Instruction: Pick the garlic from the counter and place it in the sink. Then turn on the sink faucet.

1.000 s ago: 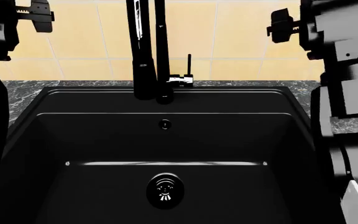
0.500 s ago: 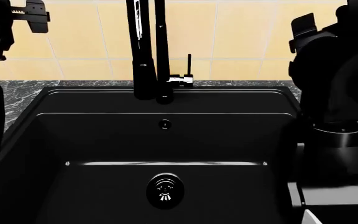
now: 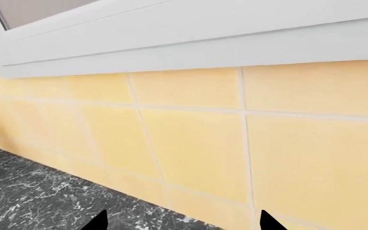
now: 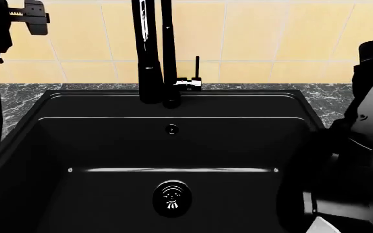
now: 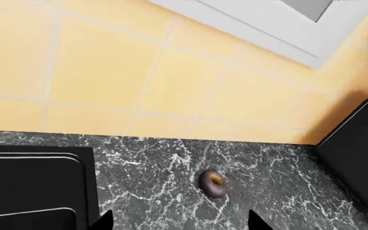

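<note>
Garlic: not in any view; likely light, firm and papery, best pinched across its widest lobes.
Dark bulb (image 5: 212,183): on the bench (image 5: 158,177), right of the sink (image 4: 173,145), under the right wrist camera.
Sink: holds nothing.
Faucet (image 4: 154,53): behind the sink, lever (image 4: 190,82) untouched.
Right pincer (image 5: 178,221): tips spread, nothing held.
Left pincer (image 3: 180,221): spread, facing the tiles.

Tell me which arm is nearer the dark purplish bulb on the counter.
Right. The right wrist view looks down on the dark bulb on the counter beside the sink. The left wrist view shows only counter and wall tile, no bulb.
</note>
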Robot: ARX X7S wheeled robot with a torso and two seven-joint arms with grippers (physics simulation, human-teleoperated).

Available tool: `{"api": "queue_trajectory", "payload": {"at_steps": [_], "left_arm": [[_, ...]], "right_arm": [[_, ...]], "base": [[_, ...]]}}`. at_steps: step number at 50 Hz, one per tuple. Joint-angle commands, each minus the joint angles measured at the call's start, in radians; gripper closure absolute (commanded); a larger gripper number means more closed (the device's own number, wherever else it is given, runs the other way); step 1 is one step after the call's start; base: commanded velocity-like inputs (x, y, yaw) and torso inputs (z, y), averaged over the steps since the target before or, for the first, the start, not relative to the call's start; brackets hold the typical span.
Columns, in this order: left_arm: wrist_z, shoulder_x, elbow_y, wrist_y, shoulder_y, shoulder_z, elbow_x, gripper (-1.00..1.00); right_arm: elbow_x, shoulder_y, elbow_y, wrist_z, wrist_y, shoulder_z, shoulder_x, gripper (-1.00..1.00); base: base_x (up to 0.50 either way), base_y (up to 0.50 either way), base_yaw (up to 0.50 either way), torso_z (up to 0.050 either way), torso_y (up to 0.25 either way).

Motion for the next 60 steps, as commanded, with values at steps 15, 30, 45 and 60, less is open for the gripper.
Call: {"api": "queue_trajectory", "payload": {"at_steps": [15, 30, 45, 60], "left_arm": [[0.016, 0.004, 0.003, 0.015, -0.001, -0.027, -0.014, -1.00], [0.014, 0.007, 0.002, 0.016, 0.004, -0.026, -0.014, -1.00], [0.014, 0.006, 0.003, 0.015, 0.003, -0.025, -0.012, -1.00], [0.014, 0.004, 0.003, 0.011, 0.001, -0.023, -0.011, -1.00]], "right_arm": [[-0.165, -0.024, -0.060, 0.003, -0.214, 0.409, 0.019, -1.00], [-0.164, -0.039, -0.057, 0.026, -0.223, 0.457, 0.078, -1.00], [-0.083, 0.000, 0.102, 0.168, -0.157, 0.511, 0.121, -1.00], [-0.002, 0.004, 0.227, 0.295, -0.096, 0.578, 0.158, -1.00]], "base": [[0.00, 0.00, 0.00, 0.000, 0.000], [0.00, 0.00, 0.00, 0.000, 0.000], [0.00, 0.00, 0.00, 0.000, 0.000], [0.00, 0.00, 0.00, 0.000, 0.000]]}}
